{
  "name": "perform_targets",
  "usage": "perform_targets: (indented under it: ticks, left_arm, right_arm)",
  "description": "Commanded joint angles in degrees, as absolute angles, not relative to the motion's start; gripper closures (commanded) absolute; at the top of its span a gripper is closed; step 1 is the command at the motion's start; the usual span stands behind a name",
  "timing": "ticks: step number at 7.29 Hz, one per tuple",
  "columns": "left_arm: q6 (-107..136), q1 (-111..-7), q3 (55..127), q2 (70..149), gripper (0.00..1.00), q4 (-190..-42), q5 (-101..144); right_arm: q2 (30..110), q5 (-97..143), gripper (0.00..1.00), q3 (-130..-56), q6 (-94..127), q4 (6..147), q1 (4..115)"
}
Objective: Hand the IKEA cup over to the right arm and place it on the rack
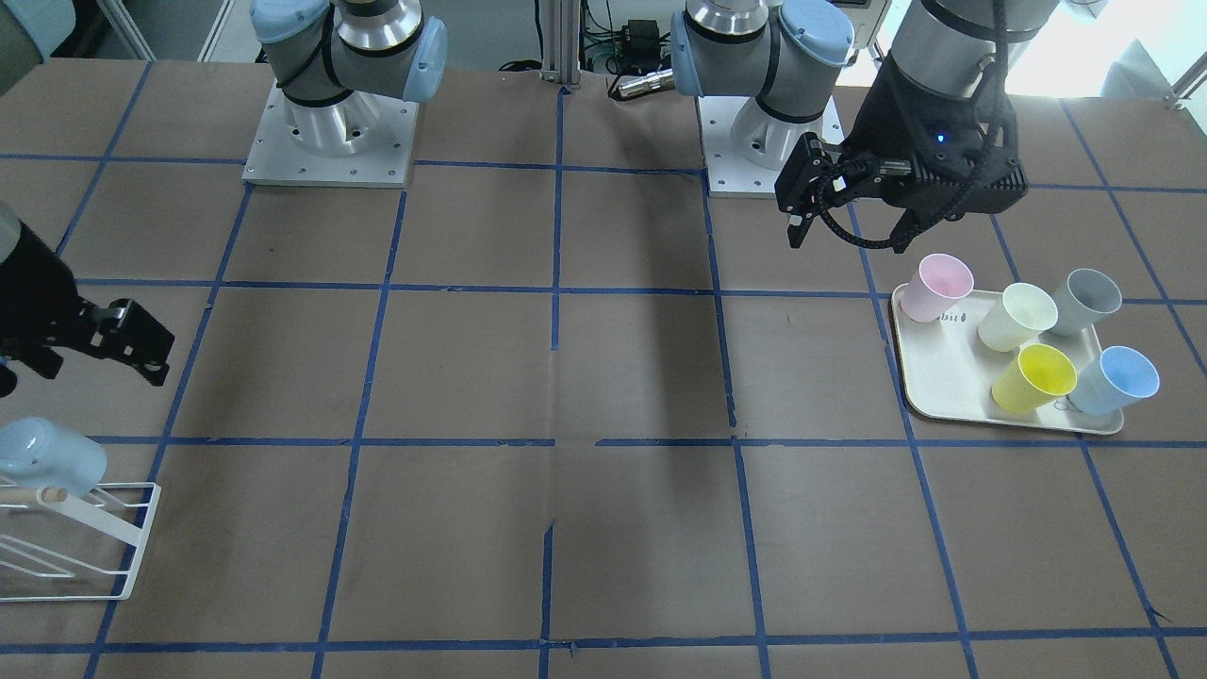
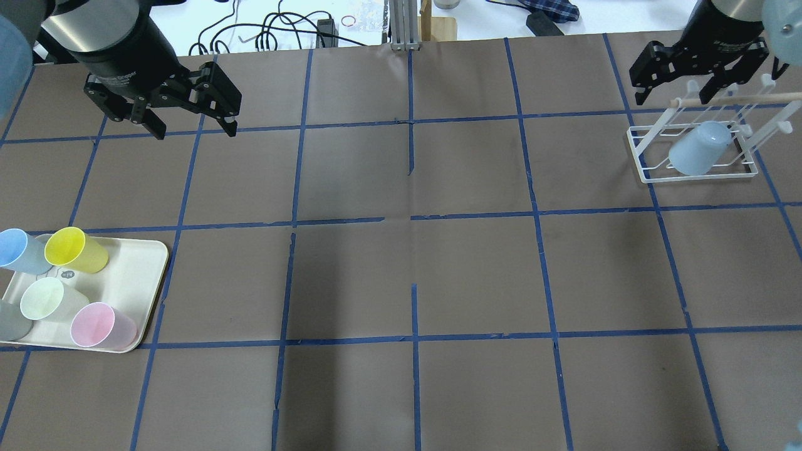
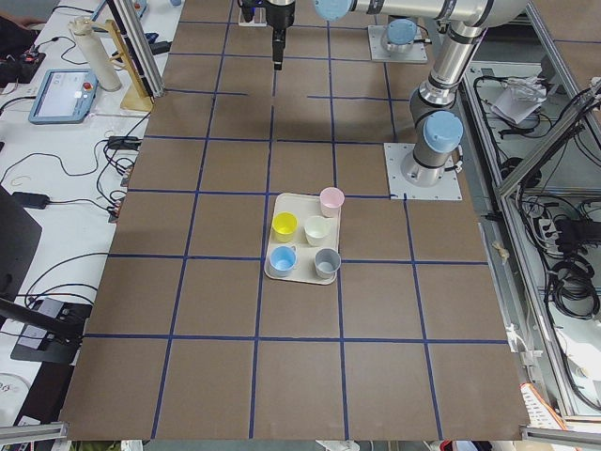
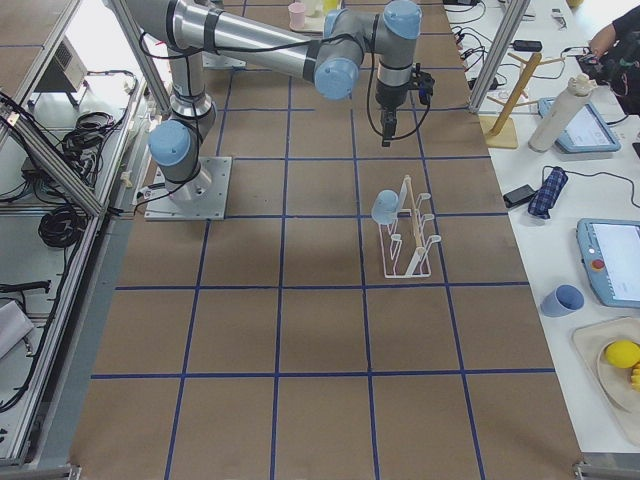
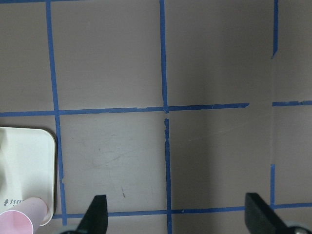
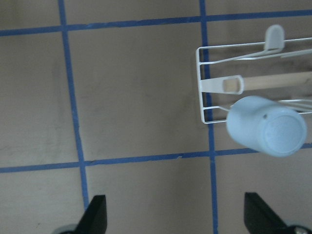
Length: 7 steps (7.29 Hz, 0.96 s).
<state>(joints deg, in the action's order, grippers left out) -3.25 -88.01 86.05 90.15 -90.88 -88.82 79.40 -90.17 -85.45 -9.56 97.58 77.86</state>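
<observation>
The IKEA cup point(image 2: 698, 149) is pale blue and hangs upside down on a prong of the white wire rack point(image 2: 645, 156) at the table's right end. It also shows in the front view point(image 1: 47, 457) and the right wrist view point(image 6: 267, 126). My right gripper point(image 2: 675, 97) is open and empty, above and just behind the rack's wooden dowel, apart from the cup. My left gripper point(image 2: 194, 130) is open and empty, hovering behind the cream tray point(image 2: 144, 275). A second blue cup point(image 2: 15, 249) stands on that tray.
The tray at the table's left end also holds a yellow cup point(image 2: 75, 249), a pale green cup point(image 2: 47, 299), a pink cup point(image 2: 100, 326) and a grey cup point(image 1: 1089, 300). The brown table point(image 2: 413, 263) has a blue tape grid.
</observation>
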Motion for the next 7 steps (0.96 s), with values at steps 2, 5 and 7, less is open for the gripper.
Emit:
perform_targets:
  ticks: [2, 5, 7]
  left_arm:
    - [-3.3, -87.8, 85.9, 90.2, 0.00, -90.9, -89.1]
    - [-3.3, -87.9, 86.1, 89.7, 0.00, -90.9, -89.2]
    - [-3.3, -88.0, 86.4, 89.7, 0.00, -90.9, -88.9]
  right_arm:
    - [85.6, -88.6, 0.00, -84.6, -5.5, 84.6, 85.8]
    - [89.7, -89.5, 0.00, -84.7, -2.6, 78.2, 88.6]
    - [89.7, -88.5, 0.00, -85.3, -2.6, 79.5, 89.0]
